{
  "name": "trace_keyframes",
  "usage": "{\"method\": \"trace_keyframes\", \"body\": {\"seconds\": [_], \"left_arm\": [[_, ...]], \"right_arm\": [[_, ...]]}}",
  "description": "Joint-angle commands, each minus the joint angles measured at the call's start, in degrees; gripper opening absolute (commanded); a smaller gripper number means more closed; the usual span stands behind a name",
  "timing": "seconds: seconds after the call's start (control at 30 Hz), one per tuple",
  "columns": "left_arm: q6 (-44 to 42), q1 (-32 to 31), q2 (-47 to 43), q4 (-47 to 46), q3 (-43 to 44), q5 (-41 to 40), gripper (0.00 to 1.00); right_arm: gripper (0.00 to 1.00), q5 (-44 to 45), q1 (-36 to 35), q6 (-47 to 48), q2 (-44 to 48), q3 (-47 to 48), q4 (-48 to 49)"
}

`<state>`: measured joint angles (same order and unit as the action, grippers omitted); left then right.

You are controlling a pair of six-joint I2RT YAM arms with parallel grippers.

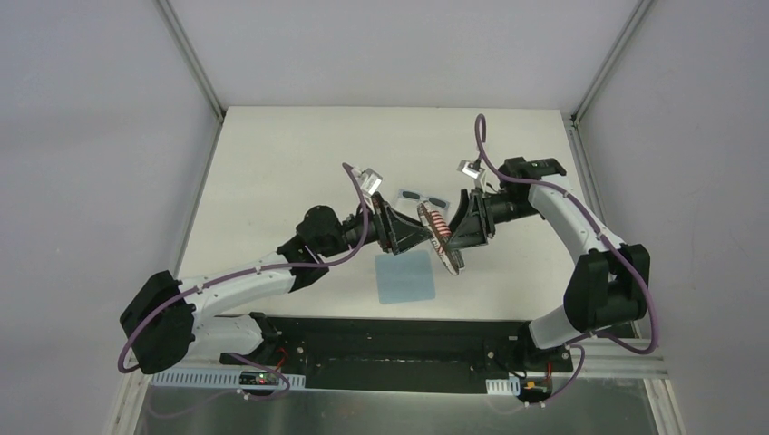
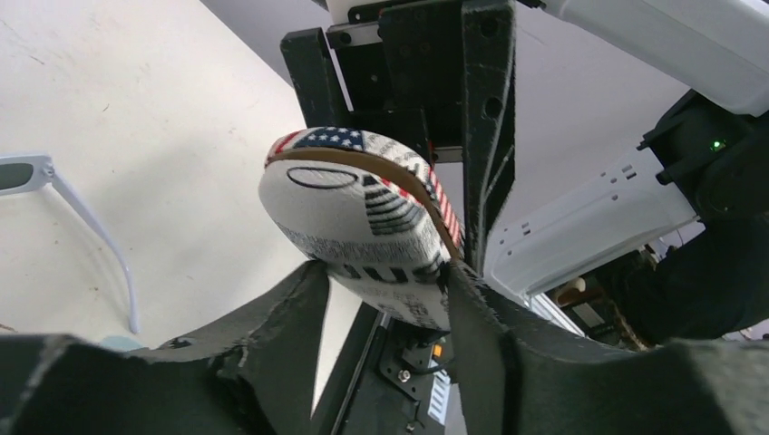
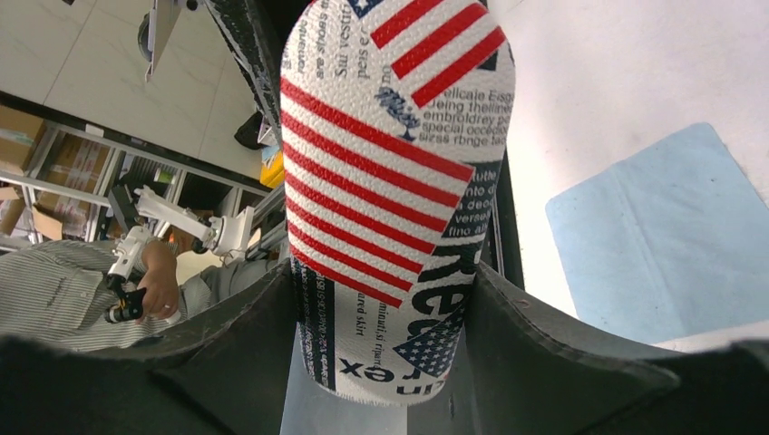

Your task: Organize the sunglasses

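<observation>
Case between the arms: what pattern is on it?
The case is white with black newsprint text and American flags; clearest in the right wrist view.

Tight in the middle: left end effector [image 1: 415, 234] and right end effector [image 1: 456, 234] meet head-on, the case [image 1: 441, 238] jammed between them, so nothing passes there. The sunglasses [image 1: 424, 197] sit just beyond them, the cloth [image 1: 405, 277] just nearer than them. Open tabletop [image 1: 290, 172] stretches outward of each end effector.

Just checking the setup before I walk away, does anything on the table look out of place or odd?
Nothing spilled or damaged. The printed case hangs tilted above the table, gripped by the left tool and right tool from opposite sides, while the sunglasses lie unfolded beyond it.
</observation>
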<state>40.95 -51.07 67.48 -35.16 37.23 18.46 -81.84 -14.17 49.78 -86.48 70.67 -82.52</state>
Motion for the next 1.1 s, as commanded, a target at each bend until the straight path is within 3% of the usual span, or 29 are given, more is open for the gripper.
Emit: {"method": "trace_keyframes", "body": {"seconds": [0.0,0.17,0.23,0.43,0.47,0.7,0.9,1.07], "left_arm": [[0.57,-0.47,0.66,-5.96,-1.81,2.17,0.44],[-0.25,-0.37,1.5,-7.46,-2.68,3.08,0.15],[-1.21,-0.26,1.23,-4.54,-2.72,1.72,0.13],[3.39,-0.79,-0.53,-12.3,-4.78,2.13,0.97],[3.39,-1.12,-0.55,-12.28,-4.43,1.09,0.99],[5.34,-2.09,6.38,-16.98,0.32,0.47,0.98],[9.67,-2.08,11.7,-21.29,0.33,-2.55,0.82],[11.12,-2.04,12.63,-25.79,-1.7,-1.02,0.65]], "right_arm": [[0.45,-5.63,0.73,1.69,2.41,-0.78,-0.52],[0.44,-6.83,1.4,0.29,3.12,-1.52,0.14],[0.41,-6.6,1.63,0.46,3.64,-1.88,0.64],[0.35,-5.46,2.39,-3.04,5.21,-3.64,4.99],[0.34,-5.61,2.5,-3.61,5.31,-3.97,5.51],[0.31,-6.11,2.65,-5.73,5.62,-4.79,7.55],[0.29,-6.44,2.66,-7.11,6.98,-5.68,8.99],[0.28,-9.36,3.3,-15.35,8.67,-7.97,15.34]]}}
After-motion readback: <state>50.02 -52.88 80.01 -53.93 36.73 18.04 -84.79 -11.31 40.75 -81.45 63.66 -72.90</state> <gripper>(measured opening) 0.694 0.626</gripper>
